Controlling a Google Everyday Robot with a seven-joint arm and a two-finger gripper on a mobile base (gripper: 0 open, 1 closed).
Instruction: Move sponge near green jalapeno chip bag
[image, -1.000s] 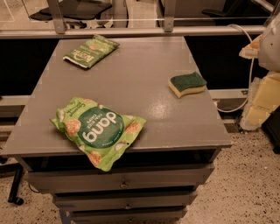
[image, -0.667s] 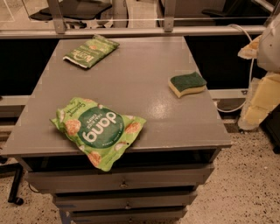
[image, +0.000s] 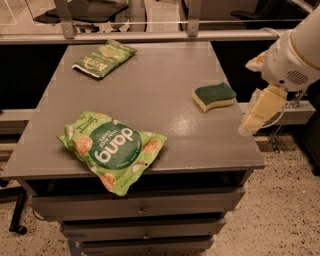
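Sponge (image: 214, 96) lying at ten o'clock from the end effector (image: 252, 120).
We are hovering the end effector just off the desk's (image: 165, 75) right edge, and it is fully open. The sponge is sitting near that edge, long axis running three-to-nine, with the green jalapeno chip bag (image: 104, 58) well apart at its ten o'clock.
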